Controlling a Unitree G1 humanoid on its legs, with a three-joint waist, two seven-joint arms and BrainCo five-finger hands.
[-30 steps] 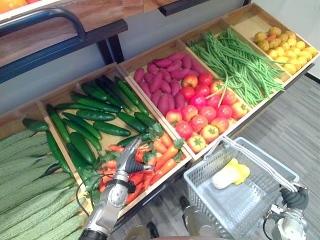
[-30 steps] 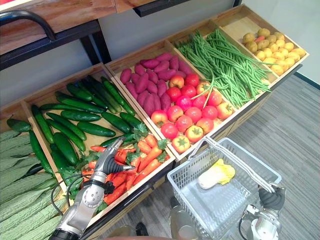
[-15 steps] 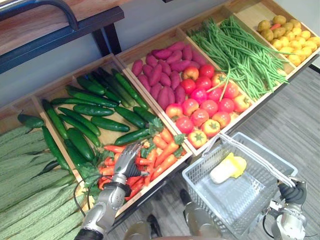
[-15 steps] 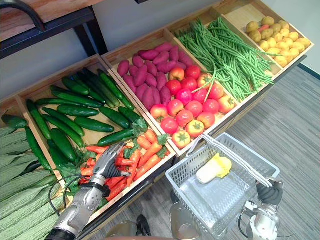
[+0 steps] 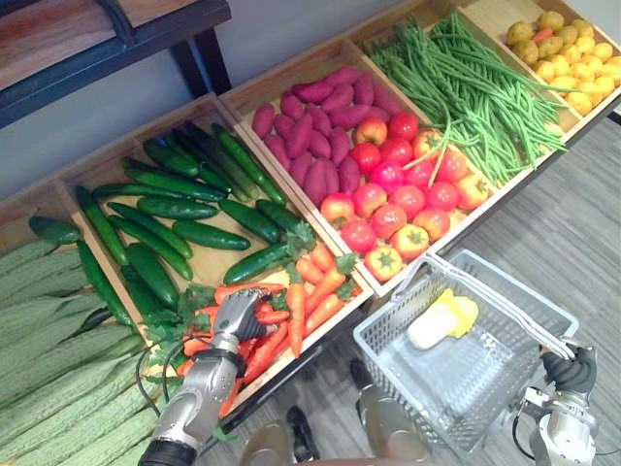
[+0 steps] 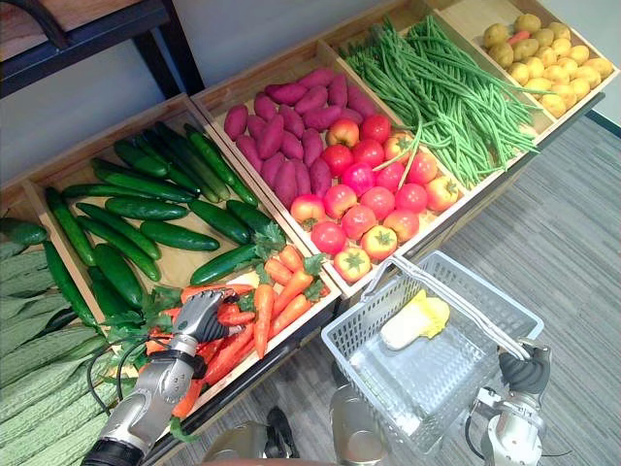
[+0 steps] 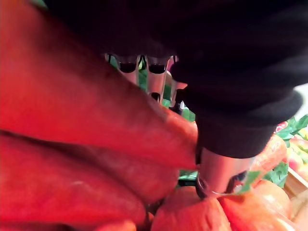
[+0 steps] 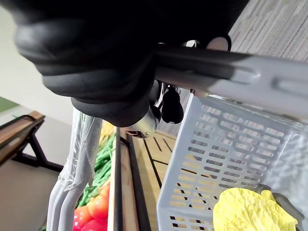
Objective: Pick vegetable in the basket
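Carrots [image 5: 315, 291] heaped at the near end of a wooden crate [image 5: 209, 260], lower centre-left of the frame, most with leafy tops toward upper right and tips toward lower left. Left hand [image 5: 238, 316] down among them, fingers [image 7: 156, 79] curled over one carrot [image 7: 96, 110], thumb on its other side. Long axis of that carrot across the palm, with neighbours pressed tight below and beside it. Cannot tell which end is its tip.

Cucumbers [image 5: 175, 209] just beyond in the same crate. Ridged green gourds [image 5: 49, 369] at far lower left. Purple sweet potatoes [image 5: 310, 146] and tomatoes [image 5: 398, 194] in the next crate toward centre. Green beans [image 5: 475, 87] further right, small yellow produce [image 5: 572, 58] at upper right.

Right hand [image 5: 572, 371] at lower right, clenched round the handle [image 8: 231, 72] of a grey plastic basket [image 5: 388, 340], itself hanging in front of the crates, with a pale yellow cabbage [image 5: 441, 318] lying inside.

Grey striped floor [image 5: 563, 243] at right, dark metal frame [image 5: 126, 49] and grey wall at upper left.
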